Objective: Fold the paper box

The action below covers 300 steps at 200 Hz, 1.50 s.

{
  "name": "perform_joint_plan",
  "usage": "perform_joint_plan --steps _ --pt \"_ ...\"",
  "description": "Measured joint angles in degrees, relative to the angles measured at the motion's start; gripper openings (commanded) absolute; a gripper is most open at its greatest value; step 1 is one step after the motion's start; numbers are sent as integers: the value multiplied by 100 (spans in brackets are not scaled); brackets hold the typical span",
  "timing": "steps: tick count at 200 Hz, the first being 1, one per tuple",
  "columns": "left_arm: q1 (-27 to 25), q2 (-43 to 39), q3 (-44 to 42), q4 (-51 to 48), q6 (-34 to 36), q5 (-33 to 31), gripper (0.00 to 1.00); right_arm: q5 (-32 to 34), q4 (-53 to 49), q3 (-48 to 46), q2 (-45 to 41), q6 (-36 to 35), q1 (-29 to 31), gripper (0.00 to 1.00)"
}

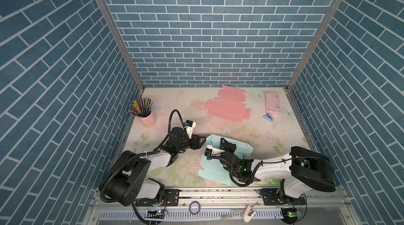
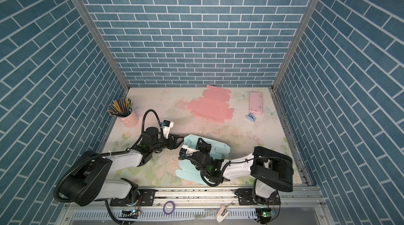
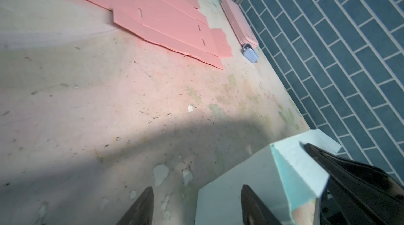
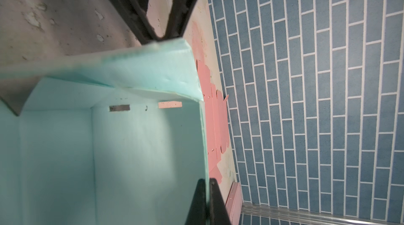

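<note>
The paper box (image 1: 211, 169) is light teal and partly folded, with walls raised, at the front middle of the table in both top views. My right gripper (image 4: 206, 182) reaches into the box (image 4: 131, 147) and is shut on the top edge of its far wall; it shows in a top view too (image 1: 224, 141). My left gripper (image 3: 196, 191) is open at the box's left end (image 3: 240, 169). One of its fingers is over the bare table, the other in front of the end flap. In a top view the left gripper (image 1: 203, 142) sits just left of the box.
A flat pink box sheet (image 1: 227, 108) lies at the back middle. A pink case (image 1: 272, 103) and a small blue stapler (image 1: 268, 117) are at the back right. A pink cup of pencils (image 1: 146, 116) stands at the left. Brick-patterned walls enclose three sides.
</note>
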Motion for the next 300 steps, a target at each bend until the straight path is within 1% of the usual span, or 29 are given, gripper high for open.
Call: perform_joint_plan --steps 46,81,112,141,184,201,226,236,263,300 --pt "-334 0 -313 415 2 -31 65 -2 -9 0 13 2 0 0" --pt "-470 -15 -710 704 -50 -142 65 0 -55 0 13 2 0 0" --pt "-579 -15 -866 868 -48 -201 67 -2 -57 0 13 2 -4 0" --pt "-625 52 -839 1019 44 -306 67 -2 -72 0 13 4 -4 0" --pt "-654 765 -492 1325 149 -330 67 44 -142 0 13 13 -26 0" --pt "-715 804 -442 1353 229 -341 67 48 -166 0 11 48 -37 0" --pt "-951 769 -337 1329 439 -455 67 44 -223 15 9 66 -35 0" --pt "-1029 752 -284 1333 529 -527 65 44 -245 24 9 70 -31 0" --pt "-1169 750 -208 1351 713 -686 55 48 -289 39 9 120 -13 0" --pt "-1425 750 -186 1266 909 -1097 45 92 -367 52 9 192 7 0"
